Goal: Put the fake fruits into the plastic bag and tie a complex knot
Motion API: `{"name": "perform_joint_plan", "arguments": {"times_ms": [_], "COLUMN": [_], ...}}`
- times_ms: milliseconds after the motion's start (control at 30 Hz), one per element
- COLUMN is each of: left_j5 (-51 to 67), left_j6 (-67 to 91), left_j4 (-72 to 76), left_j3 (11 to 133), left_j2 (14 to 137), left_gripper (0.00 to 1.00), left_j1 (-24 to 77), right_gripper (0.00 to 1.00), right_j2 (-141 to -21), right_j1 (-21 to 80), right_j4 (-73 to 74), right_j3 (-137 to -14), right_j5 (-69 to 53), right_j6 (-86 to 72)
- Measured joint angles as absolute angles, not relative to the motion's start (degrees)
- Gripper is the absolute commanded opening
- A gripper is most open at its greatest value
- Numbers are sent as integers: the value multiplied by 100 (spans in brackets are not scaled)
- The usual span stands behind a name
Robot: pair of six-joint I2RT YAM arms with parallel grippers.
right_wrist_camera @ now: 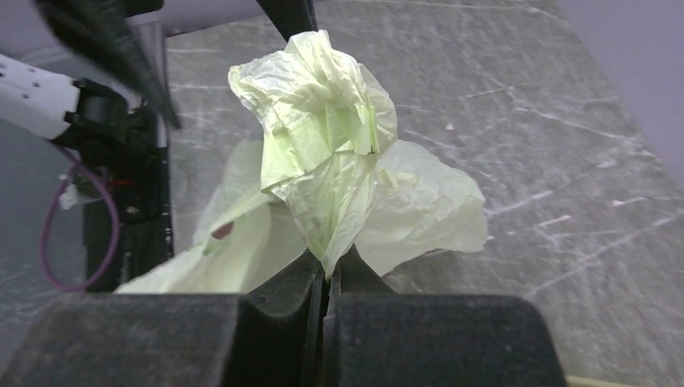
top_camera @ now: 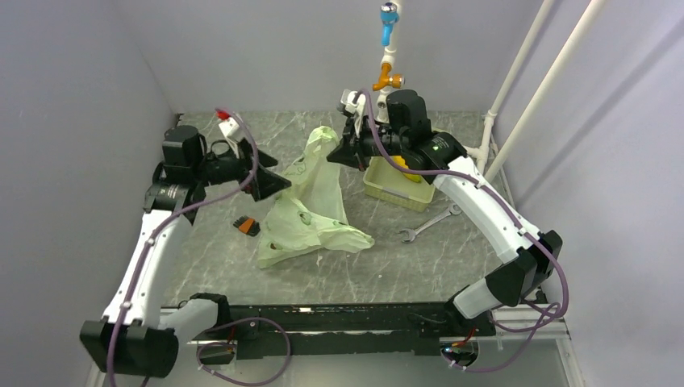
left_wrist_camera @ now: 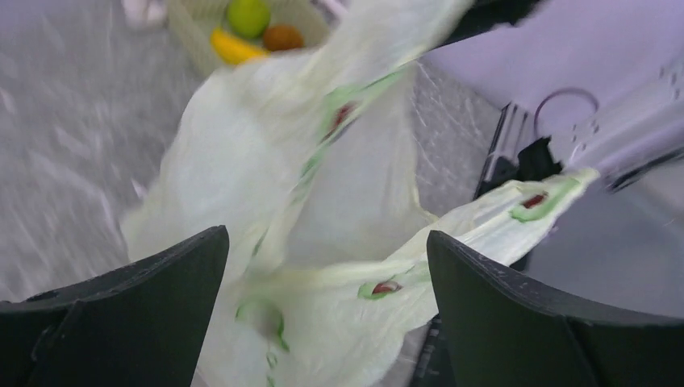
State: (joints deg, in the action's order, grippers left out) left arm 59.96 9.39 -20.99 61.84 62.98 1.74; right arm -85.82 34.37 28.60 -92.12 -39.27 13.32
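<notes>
Little of the job looks done. The fake fruits (left_wrist_camera: 248,14), one lime-green, one yellow and one brownish-orange, still lie in the pale green tray (top_camera: 394,196) toward the far right corner of the desk (top_camera: 419,266). None shows inside the plastic bag (top_camera: 310,214), and no knot is tied. The bag is held over the middle of the desk, its lower part hanging above the surface and its top drawn up toward the far edge. The right claw (right_wrist_camera: 327,278) is closed tight on a pinch of that upper film, with the crumpled top bunching just beyond its tips. The left claw (left_wrist_camera: 327,242) is spread wide and grips nothing. It hangs just left of the bag, facing it, and the film beyond the gap seems to touch neither finger. Opening the mouth, loading the fruits and knotting all remain.
</notes>
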Motion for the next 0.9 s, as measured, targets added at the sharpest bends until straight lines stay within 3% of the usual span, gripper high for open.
{"name": "perform_joint_plan", "arguments": {"times_ms": [200,400,433,567,600,767,833,900], "left_j5": [5127,4254,4217,4246,4272,4150,3894,3555], "left_j6": [-1109,-2121,-2196,-2316,-2294,-1509,-974,-290], "left_j4": [-2209,-2132,-2084,-2075,-2126,-2213,-2220,-2259], "left_j3": [6884,7164,7137,7179,7258,7417,7417,7417], "left_j2": [6088,6792,6860,7048,7120,7260,7260,7264], "left_gripper": [99,96,85,7,0,0,0,0], "left_j1": [1704,2204,2248,2318,2316,2206,2154,2073], "right_gripper": [0,0,0,2,10,72,80,82], "right_j2": [-8582,-8584,-8586,-8617,-8621,-8617,-8591,-8488], "right_j1": [3461,3459,3459,3446,3426,2936,2567,2226], "right_j4": [2991,3098,3122,3177,3175,3190,3181,3166], "right_j3": [-9227,-9336,-9365,-9478,-9487,-9487,-9465,-9336], "right_j5": [-4392,-4823,-4906,-5131,-5144,-4984,-4751,-4480], "right_j6": [1133,1153,1162,1199,1197,974,910,867]}}
